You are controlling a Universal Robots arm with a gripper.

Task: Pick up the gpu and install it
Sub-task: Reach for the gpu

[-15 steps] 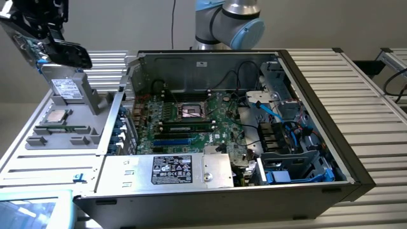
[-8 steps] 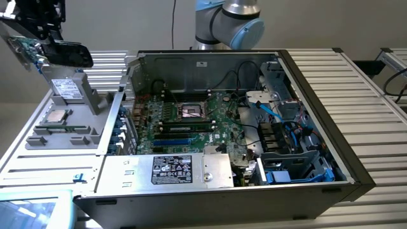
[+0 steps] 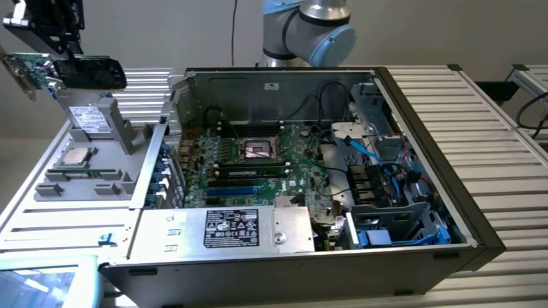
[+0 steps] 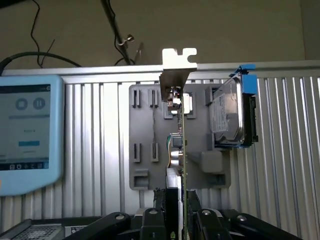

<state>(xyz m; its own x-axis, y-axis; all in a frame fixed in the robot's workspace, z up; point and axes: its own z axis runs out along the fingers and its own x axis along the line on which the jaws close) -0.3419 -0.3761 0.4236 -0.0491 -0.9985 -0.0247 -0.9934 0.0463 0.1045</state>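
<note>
Green-and-black gpu (image 3: 86, 72): held in the air above the grey holder tray (image 3: 81, 196), at the exterior view's left, well apart from the open computer case (image 3: 466, 237); edge-on in the wrist view, metal bracket at the end away from the fingers.
Gripper (image 4: 179, 210): pinched on the gpu's edge, one finger against each face; touching nothing else.
Motherboard (image 3: 256, 163): flat on the case floor, memory sticks seated, long slots free near the power supply (image 3: 231, 228).
Risk, slip: narrow hold on a thin edge; card likely to pivot or drop on a sudden swing.
Risk, collision: upright hard drive (image 3: 88, 119) just below the card; a low sideways path could clip it.
Risk, snag: loose black and blue cables inside the case; bracket or shroud could catch on them or on the case wall.
Risk, seating: slight tilt at the slot could jam the connector.
Surface: ribbed aluminium bench (image 3: 505, 109), pale and bare around the case.
Room: plain pale wall, dark cables hanging, touch-screen pendant (image 4: 30, 130) beside the tray.
</note>
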